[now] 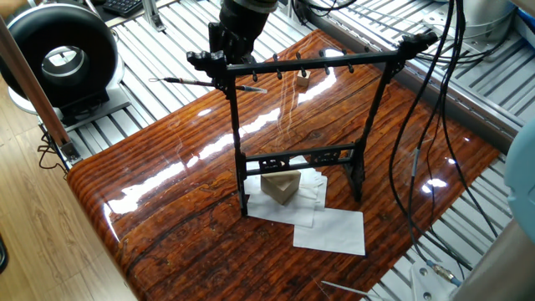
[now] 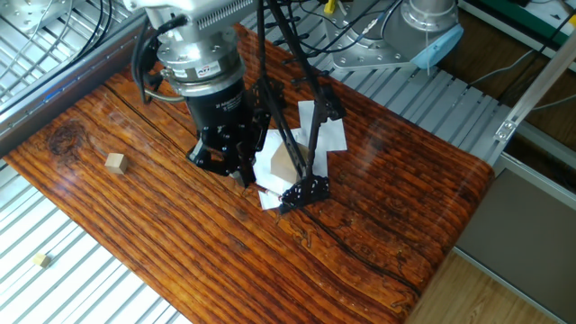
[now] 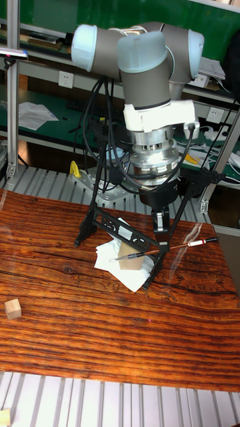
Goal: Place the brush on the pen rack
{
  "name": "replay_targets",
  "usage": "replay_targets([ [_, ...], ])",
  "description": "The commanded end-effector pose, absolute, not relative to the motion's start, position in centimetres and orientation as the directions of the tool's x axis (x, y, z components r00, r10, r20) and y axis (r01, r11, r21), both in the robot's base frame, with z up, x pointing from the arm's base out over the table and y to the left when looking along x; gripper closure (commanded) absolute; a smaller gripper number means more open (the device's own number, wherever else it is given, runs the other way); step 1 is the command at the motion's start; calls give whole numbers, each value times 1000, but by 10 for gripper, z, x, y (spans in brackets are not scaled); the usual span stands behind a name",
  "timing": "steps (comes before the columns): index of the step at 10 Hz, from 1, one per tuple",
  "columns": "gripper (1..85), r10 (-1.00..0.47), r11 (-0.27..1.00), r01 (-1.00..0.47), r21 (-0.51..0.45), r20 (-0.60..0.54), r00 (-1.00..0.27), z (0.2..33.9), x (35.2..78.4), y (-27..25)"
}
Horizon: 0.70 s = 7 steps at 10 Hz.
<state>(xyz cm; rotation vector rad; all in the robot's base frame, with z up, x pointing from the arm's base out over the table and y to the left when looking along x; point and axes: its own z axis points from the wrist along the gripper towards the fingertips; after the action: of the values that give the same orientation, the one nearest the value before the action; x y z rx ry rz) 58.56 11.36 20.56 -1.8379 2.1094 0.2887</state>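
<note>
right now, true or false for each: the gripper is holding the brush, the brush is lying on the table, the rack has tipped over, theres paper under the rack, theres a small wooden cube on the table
1. The gripper holds the brush. True.
2. The brush lies on the table. False: it is held roughly level in the air, up by one end of the pen rack's top crossbar.
3. The pen rack has tipped over. False: it stands upright on its feet.
4. White paper sheets lie under the rack. True.
5. A small wooden cube sits on the table, apart from the rack. True.
</note>
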Motion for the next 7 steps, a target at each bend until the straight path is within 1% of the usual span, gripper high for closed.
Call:
replay_targets([
  [1,847,-932,188,-980,-58,-325,-160,199,588,99],
  [3,847,-924,272,-962,-35,-288,-251,196,587,89],
  [4,847,-925,306,-951,-49,-253,-284,193,590,78],
  [5,847,-926,323,-944,-67,-227,-301,192,593,69],
  [7,847,-922,332,-941,-67,-236,-308,193,594,71],
])
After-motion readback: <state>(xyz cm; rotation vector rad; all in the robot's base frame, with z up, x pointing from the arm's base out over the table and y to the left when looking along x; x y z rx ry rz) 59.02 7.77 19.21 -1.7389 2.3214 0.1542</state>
